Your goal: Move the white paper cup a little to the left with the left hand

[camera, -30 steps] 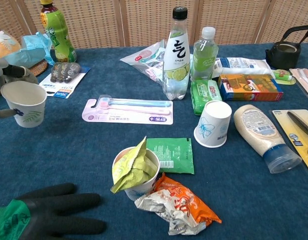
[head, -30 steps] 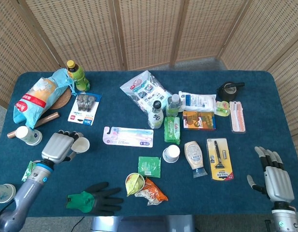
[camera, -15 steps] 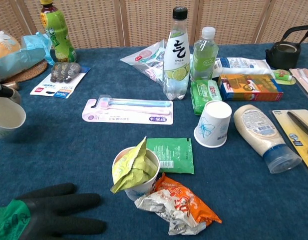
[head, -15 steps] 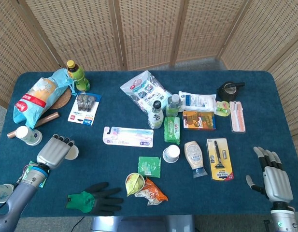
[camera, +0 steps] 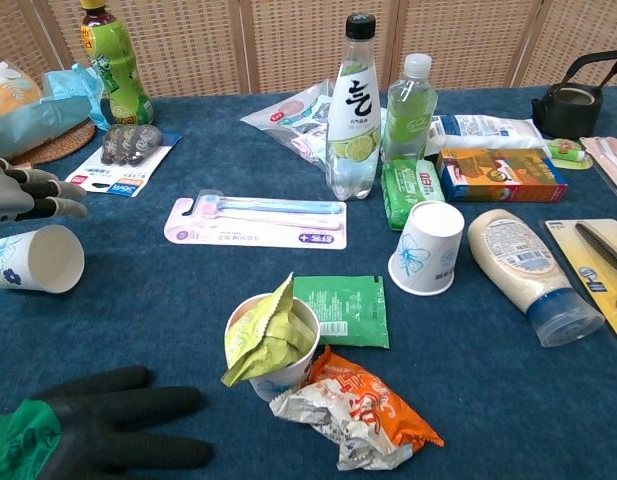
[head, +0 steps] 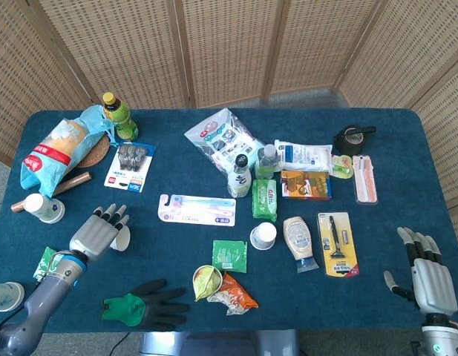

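Observation:
The white paper cup (camera: 33, 258) with a blue flower print lies on its side on the blue table, mouth facing right; in the head view the cup (head: 122, 237) peeks out from beside my hand. My left hand (camera: 23, 192) hovers just above and behind it with fingers spread, holding nothing; the head view shows the same left hand (head: 97, 233) at the table's left front. My right hand (head: 425, 271) rests open at the front right edge, far from the cup.
A black and green glove (head: 143, 302) lies in front of the cup. Another paper cup (head: 43, 208) stands further left, a toothbrush pack (camera: 253, 220) to the right. A wrapper-filled cup (camera: 271, 345), a second flower cup (camera: 428, 248) and bottles (camera: 353, 110) fill the middle.
The left hand carried the cup leftward, then let go. The cup, upright one second ago, now lies tipped on its side, and the fingers have spread above it.

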